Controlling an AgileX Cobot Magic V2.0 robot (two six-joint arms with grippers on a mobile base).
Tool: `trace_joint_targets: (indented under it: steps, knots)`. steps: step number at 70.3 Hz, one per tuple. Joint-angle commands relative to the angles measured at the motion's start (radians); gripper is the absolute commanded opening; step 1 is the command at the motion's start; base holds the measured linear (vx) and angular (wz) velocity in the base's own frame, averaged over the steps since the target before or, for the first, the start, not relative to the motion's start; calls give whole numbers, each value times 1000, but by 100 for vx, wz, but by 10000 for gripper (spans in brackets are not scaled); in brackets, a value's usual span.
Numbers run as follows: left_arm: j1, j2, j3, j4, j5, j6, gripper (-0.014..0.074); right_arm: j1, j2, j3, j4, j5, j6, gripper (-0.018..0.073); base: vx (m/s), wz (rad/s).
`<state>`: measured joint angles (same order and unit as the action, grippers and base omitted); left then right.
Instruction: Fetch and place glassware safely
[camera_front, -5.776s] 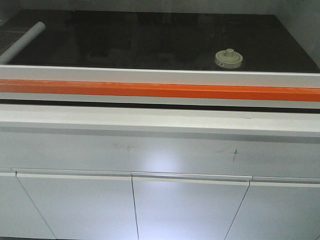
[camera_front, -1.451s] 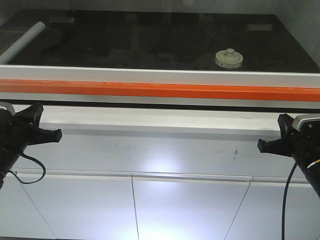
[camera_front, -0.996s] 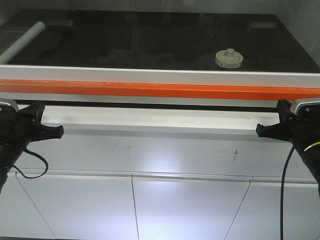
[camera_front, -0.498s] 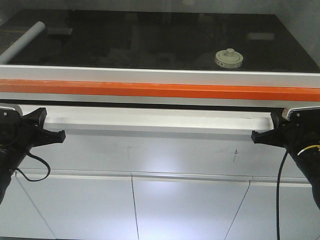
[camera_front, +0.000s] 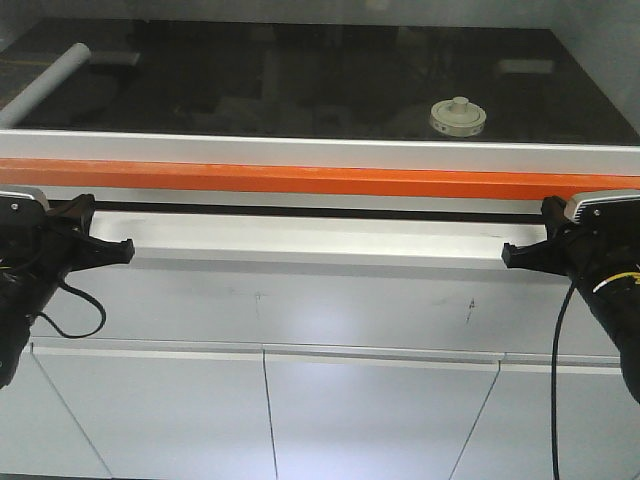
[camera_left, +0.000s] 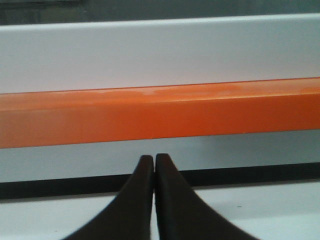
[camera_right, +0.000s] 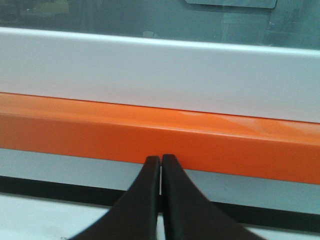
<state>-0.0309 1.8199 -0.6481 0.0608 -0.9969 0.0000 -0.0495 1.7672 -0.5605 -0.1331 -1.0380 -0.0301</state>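
The glass jar (camera_front: 458, 116) stands upright on the dark glossy worktop (camera_front: 300, 90), right of centre and close to that worktop's near edge. Its cream-white lid (camera_front: 458, 110) with a central knob is seated on top, and the clear body under the lid barely shows. At the left edge of the same worktop lies a white rolled tube (camera_front: 45, 83), slanting toward the far side and well apart from the jar. A white rail (camera_front: 320, 150) runs the full width in front of the worktop, with an orange bar (camera_front: 320, 180) just below it, then a thin dark gap and a white ledge (camera_front: 310, 238). White cabinet doors (camera_front: 370, 420) fill the near, lower part of the front view.

The left pincer (camera_front: 122, 250) sits at the left end of the white ledge, tip pointing right. The right pincer (camera_front: 510, 257) sits at the right end, tip pointing left. Whether either touches the ledge I cannot tell. Both are low and near, well apart from the jar, with the rail and orange bar between them and it. In the left wrist view the two black fingers (camera_left: 142, 190) are pressed together with nothing between them, aimed at the orange bar. In the right wrist view the fingers (camera_right: 175, 195) are likewise clenched and empty. A black cable (camera_front: 560, 380) hangs from the right arm
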Motion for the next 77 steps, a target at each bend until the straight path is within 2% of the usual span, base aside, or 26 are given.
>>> trace_joint_targets:
  steps: [1, 38, 77]
  knots:
    - [-8, -17, -44, -11, -59, -6, -7, -4, -34, -36, -2, -63, -8, -1, 0, 0]
    - [-7, 10, -133, -10, -51, 0, -7, -4, -33, -37, -2, -71, -8, -1, 0, 0]
    - [-7, 15, -133, 14, -85, 0, -7, -4, -33, -41, -2, -128, -9, -1, 0, 0]
